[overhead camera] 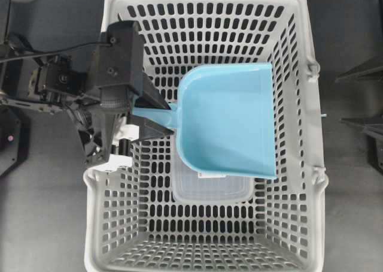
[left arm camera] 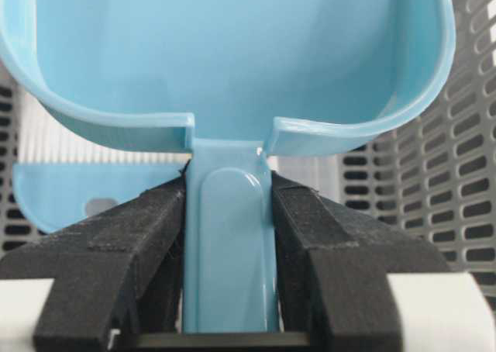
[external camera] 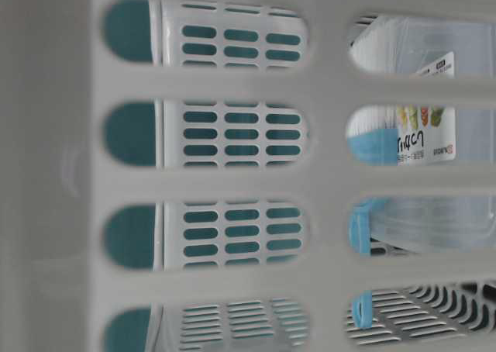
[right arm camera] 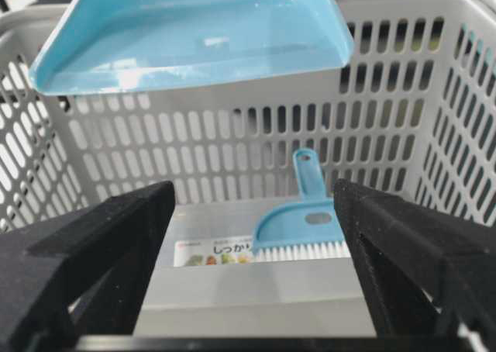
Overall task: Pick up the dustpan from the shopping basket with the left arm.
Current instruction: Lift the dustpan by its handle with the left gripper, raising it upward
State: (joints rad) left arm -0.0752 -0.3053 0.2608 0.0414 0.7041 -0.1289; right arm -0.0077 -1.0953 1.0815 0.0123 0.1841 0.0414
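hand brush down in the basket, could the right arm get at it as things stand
Probably yes. The right gripper is open and empty, and the hand brush lies uncovered on a clear container; the dustpan, held by the left gripper, hangs well above it.

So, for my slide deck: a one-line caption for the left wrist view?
Left gripper clamps the dustpan by its handle, above the shopping basket.

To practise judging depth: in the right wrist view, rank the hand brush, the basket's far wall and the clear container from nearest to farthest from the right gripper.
1. Clear container: lying low, just beyond the right gripper, between its open jaws.
2. Hand brush: resting on the container, right of centre.
3. Shopping basket's far wall: upright behind both.
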